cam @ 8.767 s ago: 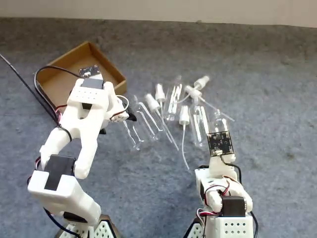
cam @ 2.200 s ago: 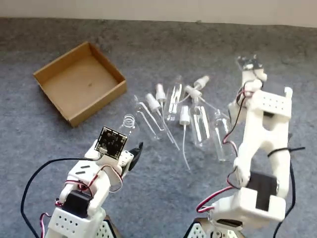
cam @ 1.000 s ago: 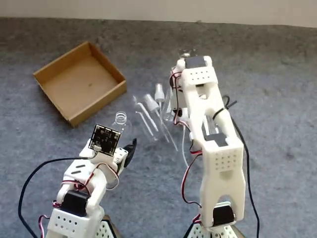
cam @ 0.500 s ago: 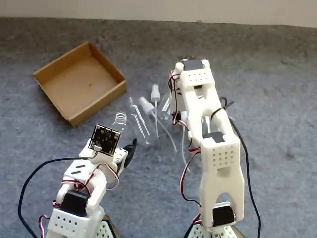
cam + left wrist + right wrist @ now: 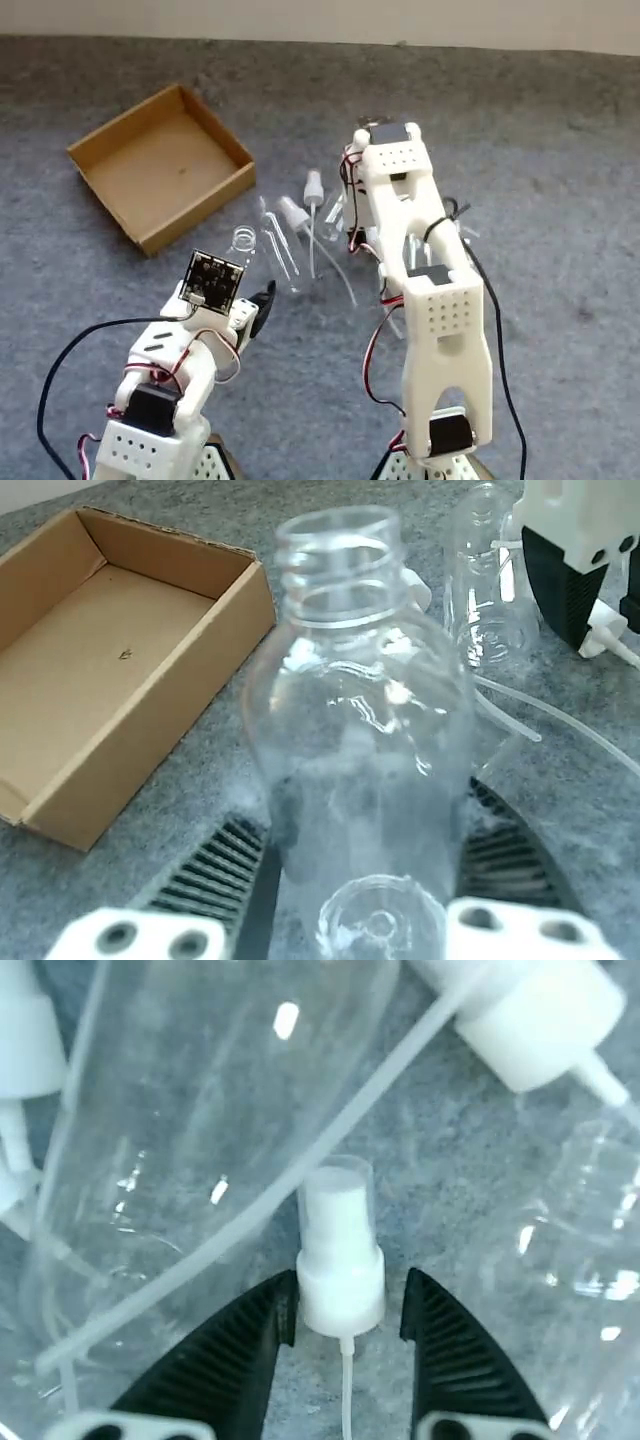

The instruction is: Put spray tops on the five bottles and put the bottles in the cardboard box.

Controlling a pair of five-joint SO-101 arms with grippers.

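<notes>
The left end effector (image 5: 365, 865) is clamped on an upright clear bottle (image 5: 350, 710). The right end effector (image 5: 342, 1335) is narrowly parted, with a spray top (image 5: 340, 1270) between its fingers on the counter (image 5: 440, 1170).

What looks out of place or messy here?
Nothing looks broken or spilled. Clear bottles lie on their sides, tangled with loose spray tops and their tubes. The left pincer grips a topless bottle; the right pincer straddles one spray top.
</notes>
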